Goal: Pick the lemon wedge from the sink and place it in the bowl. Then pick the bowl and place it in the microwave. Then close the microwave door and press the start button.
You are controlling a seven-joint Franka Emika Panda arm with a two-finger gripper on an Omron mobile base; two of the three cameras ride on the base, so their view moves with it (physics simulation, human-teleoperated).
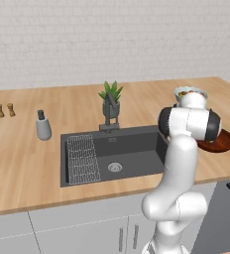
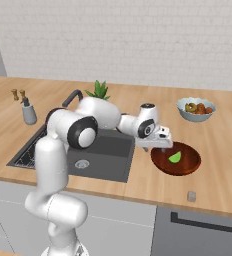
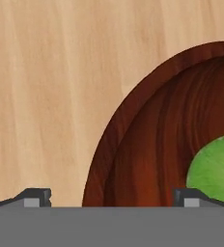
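The lemon wedge (image 2: 175, 157) was seen lying inside the bowl (image 2: 185, 167), on the counter (image 2: 218, 165) right of the sink (image 2: 108, 160). The gripper (image 2: 163, 148) was poised over the bowl's left rim, fingers spread wide with one tip (image 3: 36, 197) over bare counter and the other over the bowl beside the wedge (image 3: 215, 169), nothing held. In the left base view, the bowl (image 1: 221, 144) was largely hidden behind the arm.

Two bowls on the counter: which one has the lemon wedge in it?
The dark reddish-brown bowl under the gripper, holding the green lemon wedge; the pale bowl holds brown and yellow food.
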